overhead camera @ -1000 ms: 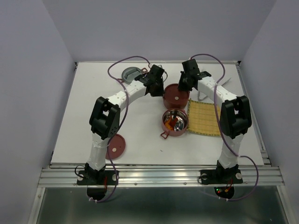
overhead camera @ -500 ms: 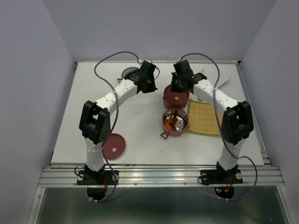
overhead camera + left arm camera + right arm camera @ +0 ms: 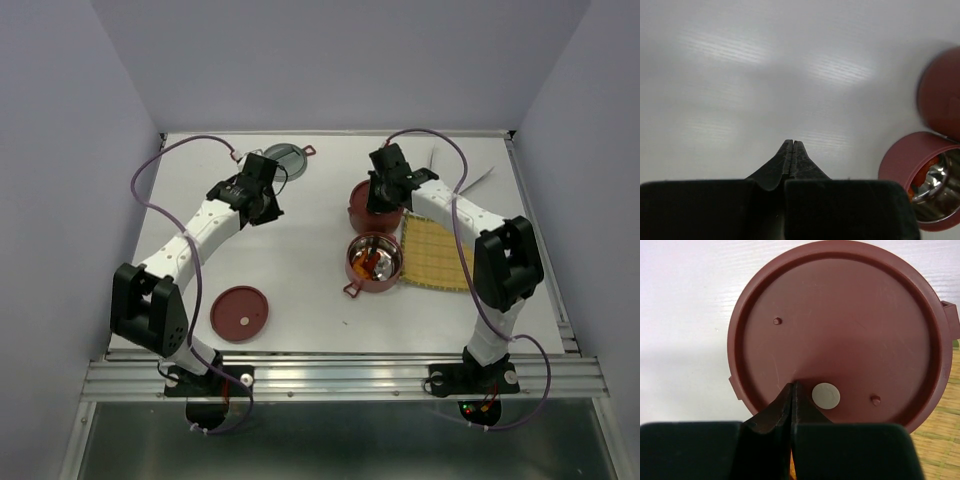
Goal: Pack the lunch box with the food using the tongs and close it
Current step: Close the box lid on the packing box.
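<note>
White tabletop (image 3: 300, 270) fills centre of frame, matte with faint streaky grain in wrist views. Pale lavender walls box it in: left wall (image 3: 60, 200), back wall (image 3: 340, 60), right wall (image 3: 600, 150). Ribbed aluminium rail (image 3: 340, 378) runs along tabletop's lower edge. Grey glossy panel (image 3: 340, 445) at bottom of frame. Light soft, even — blurred bright patches on tabletop in left wrist view.

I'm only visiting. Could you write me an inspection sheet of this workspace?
Surface: white table.
Job's things: lidded bowl; open bowl holding orange food; loose red lid lying apart.
Clutter: yellow mat; grey lid at the far edge.
Grippers: left tool shut over bare table; right tool shut, above the lidded bowl.
Cables: purple cables loop along both arms.
Surroundings: pale walls; metal rail in front.
</note>
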`<state>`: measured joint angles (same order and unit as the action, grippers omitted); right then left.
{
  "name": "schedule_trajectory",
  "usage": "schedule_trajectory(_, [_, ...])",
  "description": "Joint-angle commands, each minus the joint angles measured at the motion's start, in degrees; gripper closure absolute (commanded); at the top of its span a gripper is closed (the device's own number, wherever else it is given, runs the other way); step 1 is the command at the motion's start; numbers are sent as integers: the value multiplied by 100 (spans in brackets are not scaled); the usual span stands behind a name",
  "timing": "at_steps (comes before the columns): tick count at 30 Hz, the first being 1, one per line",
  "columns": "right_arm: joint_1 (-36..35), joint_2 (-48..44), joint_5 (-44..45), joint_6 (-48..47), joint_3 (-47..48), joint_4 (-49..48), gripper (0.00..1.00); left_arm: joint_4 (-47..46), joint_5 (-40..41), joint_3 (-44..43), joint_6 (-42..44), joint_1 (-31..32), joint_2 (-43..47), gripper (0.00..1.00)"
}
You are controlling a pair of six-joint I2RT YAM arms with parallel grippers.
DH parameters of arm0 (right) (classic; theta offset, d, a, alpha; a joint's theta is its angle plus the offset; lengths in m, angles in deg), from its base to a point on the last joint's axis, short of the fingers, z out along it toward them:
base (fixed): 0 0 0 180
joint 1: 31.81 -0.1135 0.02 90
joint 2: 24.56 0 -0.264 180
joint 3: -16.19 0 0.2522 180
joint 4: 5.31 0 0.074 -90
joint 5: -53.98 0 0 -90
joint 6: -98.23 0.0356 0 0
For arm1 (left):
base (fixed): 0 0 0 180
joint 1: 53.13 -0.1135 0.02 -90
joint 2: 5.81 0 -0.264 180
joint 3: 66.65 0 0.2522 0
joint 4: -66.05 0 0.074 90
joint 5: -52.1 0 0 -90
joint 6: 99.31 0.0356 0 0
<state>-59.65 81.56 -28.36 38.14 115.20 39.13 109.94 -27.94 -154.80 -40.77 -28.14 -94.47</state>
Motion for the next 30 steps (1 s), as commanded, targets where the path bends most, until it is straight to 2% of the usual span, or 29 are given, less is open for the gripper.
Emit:
schedule_trajectory(1, [-64, -82, 174, -64, 79, 184, 99, 318, 288, 546, 0, -91, 726, 100])
schedule_trajectory(10, [-64, -637, 683, -108, 563, 298, 99, 634, 235, 1338, -229, -118, 1333, 100])
schedule_trajectory(15, [-64, -331, 842, -170, 607, 316, 99, 713, 86, 1576, -299, -118, 1378, 99])
schedule_trajectory(24, [-64, 628, 579, -152, 905, 299, 99, 828, -81, 1945, -501, -118, 1431, 79])
schedule_trajectory(30, [-64, 235, 614, -293, 1230, 316, 97, 898, -213, 2244, -650, -109, 1624, 63])
